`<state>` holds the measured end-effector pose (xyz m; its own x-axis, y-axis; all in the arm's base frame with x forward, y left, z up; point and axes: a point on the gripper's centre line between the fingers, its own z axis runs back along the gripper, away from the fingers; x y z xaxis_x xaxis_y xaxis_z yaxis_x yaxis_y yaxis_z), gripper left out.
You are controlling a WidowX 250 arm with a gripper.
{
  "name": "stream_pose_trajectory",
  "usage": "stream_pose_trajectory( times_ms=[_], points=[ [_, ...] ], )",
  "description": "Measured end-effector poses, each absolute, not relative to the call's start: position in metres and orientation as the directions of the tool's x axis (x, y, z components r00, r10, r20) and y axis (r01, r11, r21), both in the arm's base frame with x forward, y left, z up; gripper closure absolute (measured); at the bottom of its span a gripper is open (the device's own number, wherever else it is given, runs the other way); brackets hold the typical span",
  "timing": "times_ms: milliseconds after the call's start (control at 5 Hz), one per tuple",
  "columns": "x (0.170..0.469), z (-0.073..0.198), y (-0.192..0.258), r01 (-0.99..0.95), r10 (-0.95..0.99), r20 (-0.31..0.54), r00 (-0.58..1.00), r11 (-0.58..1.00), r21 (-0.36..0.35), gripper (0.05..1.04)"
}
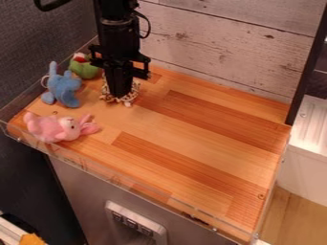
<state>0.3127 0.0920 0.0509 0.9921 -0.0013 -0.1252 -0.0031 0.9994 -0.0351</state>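
We see the robot's black arm [118, 28] coming down from the top edge of the view, a thin cable looped at its side. Its pincer [119, 94] points down over the far left part of the table [198, 127], right at a small spotted toy [128, 101] in brown and cream. The pincer hides the middle of this toy, and we see its patterned edges on both sides and below. We cannot tell whether the pincer stands wide or narrow, or whether it grips the toy.

Just left of the spotted toy we find a blue stuffed toy [62, 89], with one slender part sticking up. Behind these two, near the back left corner, sits a round green toy [84, 70] with red and white at its top. Nearer to us, close to the front left corner, a pink stuffed toy [52, 129] lies with its head and long ears toward the right of the view.

The table has a top of light and darker wood strips, with a clear rim [163, 204] along its front. Behind it we see a wall of pale planks [223, 43], and to the left a dark grey wall [38, 28]. Below the front edge there is a grey panel with a row of switches [133, 224]. A white unit [308, 158] stands beyond the right side, above a wooden floor [295, 217].
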Motion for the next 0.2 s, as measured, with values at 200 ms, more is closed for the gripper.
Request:
stream_pose_trajectory(
  times_ms=[200],
  points=[
    [0.3228,0.0520,0.1055,-0.057,0.052,-0.130,0.990,0.998,-0.035,0.860]
  ],
)
